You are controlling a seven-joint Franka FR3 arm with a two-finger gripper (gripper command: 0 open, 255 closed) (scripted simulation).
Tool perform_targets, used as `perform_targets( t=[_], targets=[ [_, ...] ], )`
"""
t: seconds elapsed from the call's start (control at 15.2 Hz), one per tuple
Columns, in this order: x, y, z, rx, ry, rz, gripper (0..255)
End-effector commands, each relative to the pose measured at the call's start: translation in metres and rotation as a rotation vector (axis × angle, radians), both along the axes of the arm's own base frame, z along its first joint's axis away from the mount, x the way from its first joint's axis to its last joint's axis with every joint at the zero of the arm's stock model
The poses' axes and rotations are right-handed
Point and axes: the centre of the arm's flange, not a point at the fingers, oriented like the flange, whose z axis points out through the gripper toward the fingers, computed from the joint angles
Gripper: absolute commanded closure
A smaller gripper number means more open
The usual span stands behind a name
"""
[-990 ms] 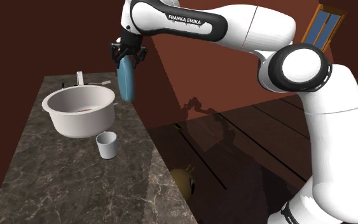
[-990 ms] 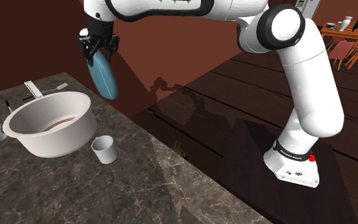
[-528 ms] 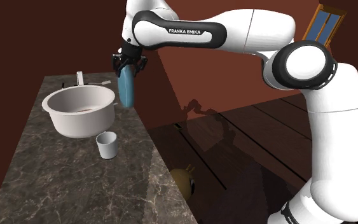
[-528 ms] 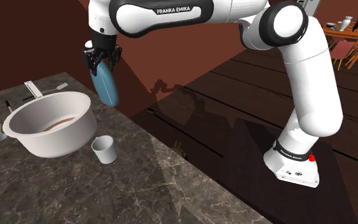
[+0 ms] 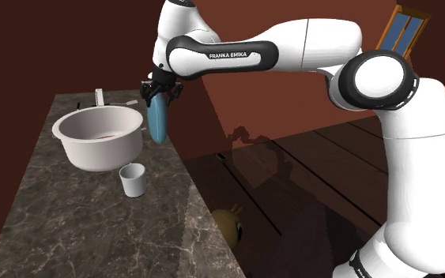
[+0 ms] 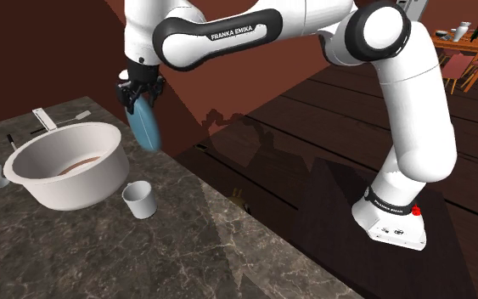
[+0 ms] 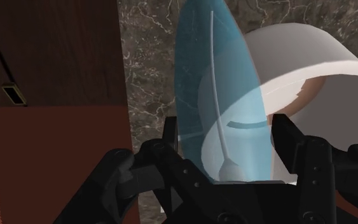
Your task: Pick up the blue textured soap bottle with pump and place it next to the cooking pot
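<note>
Several things share the counter [image 5: 70,229] with your target in the shoulder view, among them a white pot [image 5: 98,138] and, nearer the camera, a small white cup [image 5: 133,179]. The gripper [image 5: 159,88] pinches the blue soap bottle [image 5: 158,120] by its upper end. The bottle hangs tilted, just beside the pot's rim on the side toward the counter's edge. You cannot tell here whether its lower end touches the stone. The cup stands apart from it, so nothing blocks it. "FRANKA EMIKA" reads on the arm [image 5: 230,56]. A yellow thing [image 5: 230,221] lies on the dark floor below the counter.

From the second exterior view you get the same bottle [image 6: 148,127] under the gripper [image 6: 137,92], slanting away from the pot [image 6: 67,166], with the cup [image 6: 140,200] below it in the frame. This view adds the stand [image 6: 391,222], whose lettering is too small to read, and a dining table [image 6: 462,42] far off.

Looking along the gripper [image 7: 225,127] in the wrist view, you see both fingers [image 7: 171,137] pressed against the translucent bottle [image 7: 212,95]. A thin tube runs inside it. Past it lie the pot's wall [image 7: 311,63] and the marbled counter [image 7: 149,63].
</note>
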Motion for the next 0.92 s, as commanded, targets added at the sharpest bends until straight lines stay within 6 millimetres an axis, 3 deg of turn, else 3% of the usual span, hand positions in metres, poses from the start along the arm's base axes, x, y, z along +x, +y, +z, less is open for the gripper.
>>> perform_targets(
  t=[0.0,0.86],
  targets=[
    [0.000,0.000,-0.010,0.001,-0.002,0.000,255],
    [0.000,0.000,-0.079,0.001,-0.002,0.000,255]
  ],
)
